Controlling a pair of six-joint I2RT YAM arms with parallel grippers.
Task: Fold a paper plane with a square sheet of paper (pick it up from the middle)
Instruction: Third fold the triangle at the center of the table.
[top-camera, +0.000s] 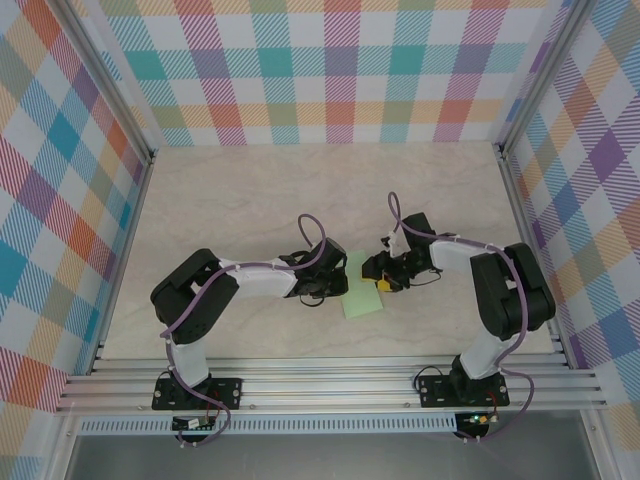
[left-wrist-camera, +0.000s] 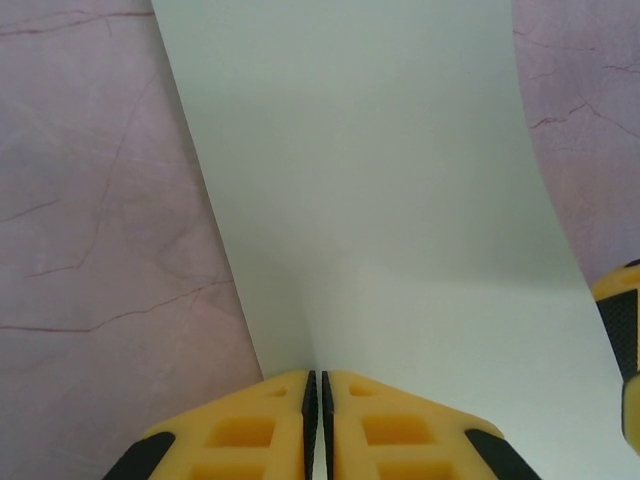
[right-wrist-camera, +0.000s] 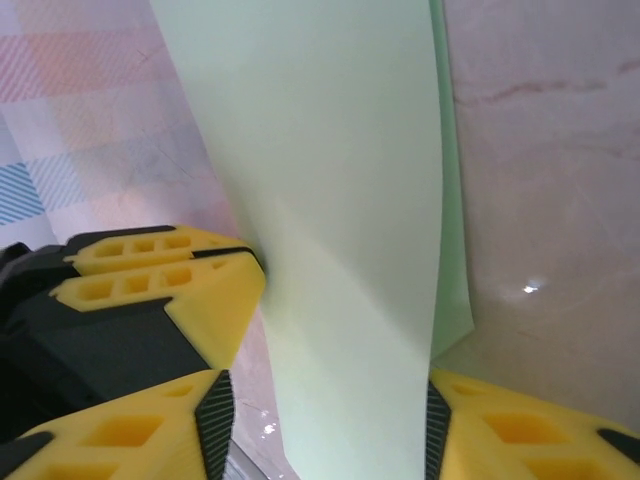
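Closest to my left wrist lens, the left gripper (left-wrist-camera: 316, 380) has its two yellow fingers pressed flat together, with one edge of the square sheet of paper (left-wrist-camera: 380, 200) nipped between them. From that pinch the pale green sheet spreads away from the camera, bowing gently.

From my overhead feed, the checked walls (top-camera: 340, 60) box in three sides of the cell. Below them is the pale marbled table (top-camera: 300, 190), with a ribbed metal rail (top-camera: 330, 385) along its near edge where both bases are bolted. The left arm (top-camera: 200, 295) and right arm (top-camera: 510, 290) each bend inward, so their wrists meet near the middle of the table, slightly towards the near side.

The sheet sits right between those two wrists, the left gripper at its left edge and the right gripper (top-camera: 385, 278) over its right edge. On the right wrist feed I see a second green layer along the paper's right side, so it looks doubled over there. Whether any part of it rests on the table I cannot tell.

The right gripper has its fingers (right-wrist-camera: 120, 440) spread apart, one either side of the paper. The sheet runs up through the gap, with some room between it and the left-hand pad. That same feed shows the left gripper's closed fingertips meeting the paper's left edge.
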